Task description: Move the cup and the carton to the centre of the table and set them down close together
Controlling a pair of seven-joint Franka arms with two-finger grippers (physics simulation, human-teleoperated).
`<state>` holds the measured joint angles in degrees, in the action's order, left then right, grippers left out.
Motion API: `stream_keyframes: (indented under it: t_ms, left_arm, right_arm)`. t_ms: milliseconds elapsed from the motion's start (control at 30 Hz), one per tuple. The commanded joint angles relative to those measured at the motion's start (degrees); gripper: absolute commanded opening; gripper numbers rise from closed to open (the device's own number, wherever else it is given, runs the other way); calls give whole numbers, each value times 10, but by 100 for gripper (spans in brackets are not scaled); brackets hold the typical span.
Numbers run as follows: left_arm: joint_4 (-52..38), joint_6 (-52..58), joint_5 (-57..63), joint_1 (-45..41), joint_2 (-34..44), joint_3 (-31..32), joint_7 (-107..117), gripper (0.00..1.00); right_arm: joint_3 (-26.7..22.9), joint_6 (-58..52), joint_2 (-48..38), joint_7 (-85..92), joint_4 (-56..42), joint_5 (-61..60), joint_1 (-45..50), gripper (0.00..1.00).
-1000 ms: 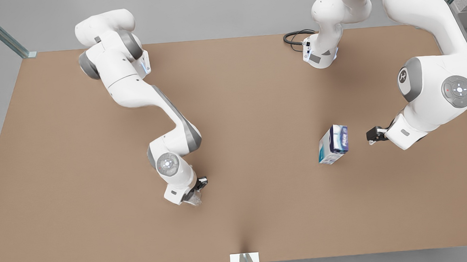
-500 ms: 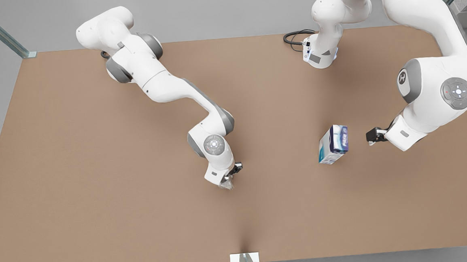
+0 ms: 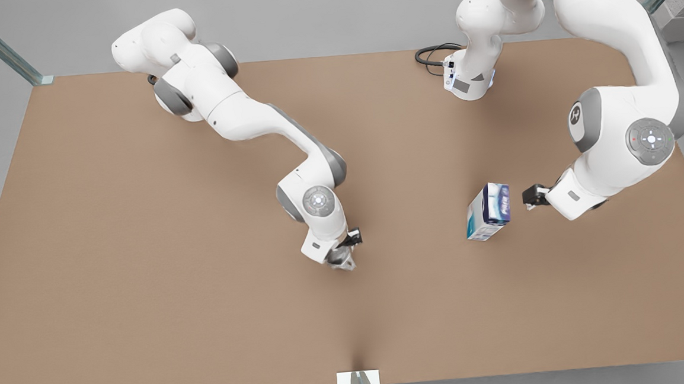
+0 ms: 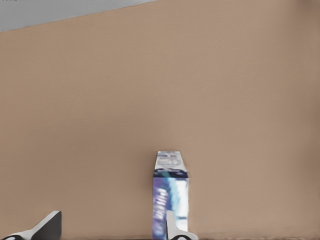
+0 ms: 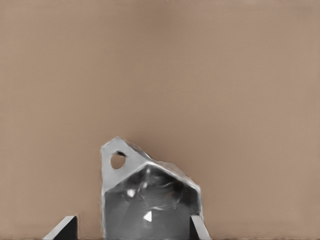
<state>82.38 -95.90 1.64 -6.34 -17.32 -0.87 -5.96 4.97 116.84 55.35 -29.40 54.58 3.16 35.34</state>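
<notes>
Right gripper (image 3: 346, 252) open around cup (image 3: 341, 259), near table (image 3: 146, 299) mid. Left gripper (image 3: 527, 197) open, just right of carton (image 3: 488, 211). Slide in straight, squeeze 2 flat sides.

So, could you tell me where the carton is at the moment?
The carton stands on the table, right of centre in the front view, just ahead of the open left gripper.
</notes>
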Motion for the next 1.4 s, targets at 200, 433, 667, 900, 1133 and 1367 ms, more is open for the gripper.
stream_keyframes:
  t_ms: [200, 433, 667, 900, 1133, 1367]
  left_arm:
    - [269, -142, -60, -12, 114, 7, -16, 100]
    - [351, -206, -58, -25, 109, 6, -16, 100]
    - [349, -218, -53, -25, 98, 4, -13, 100]
    - [343, -265, -52, -25, 53, -3, -5, 100]
    - [331, -268, -49, -25, 34, -3, -5, 72]
    - [323, -264, -48, -25, 33, -2, -5, 64]
  right_arm:
    - [2, -112, -117, 36, 10, -7, -134, 100]
    - [-14, -196, -326, 159, 195, -4, -351, 100]
    - [-105, -137, -397, 263, 255, -11, -323, 100]
    - [-71, -137, -391, 253, 252, -11, -354, 100]
    - [-70, -147, -380, 255, 197, 0, -351, 100]
    - [-71, -141, -382, 257, 194, -11, -358, 100]
